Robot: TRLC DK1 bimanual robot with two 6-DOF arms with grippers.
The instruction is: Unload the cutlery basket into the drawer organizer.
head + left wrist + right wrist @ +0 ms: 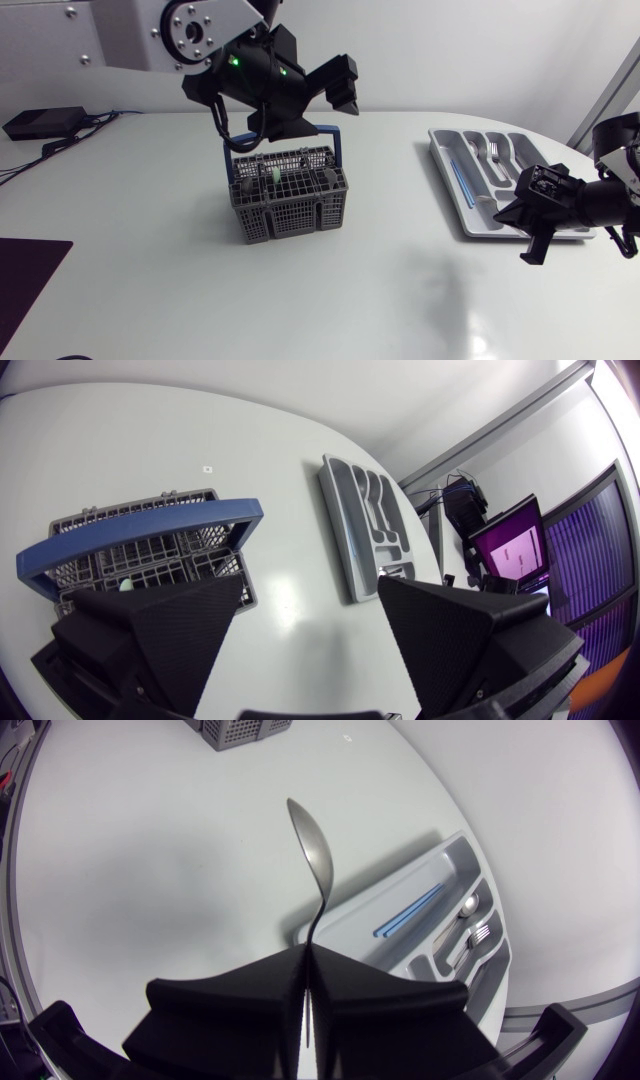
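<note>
Bare table (380,270) between basket (288,205) and organizer (455,200) gives passage. A blue handle (140,530) bars the basket's top, under my left gripper (310,590), jaws spread.

I see a white table (330,290) | flat black box (40,122) at its far left corner | dark cables (30,160) lying beside the box along the left edge | dark purple mat (25,275) flat at the near left edge, well apart from the box | small pale mark (207,467) on the tabletop
</note>
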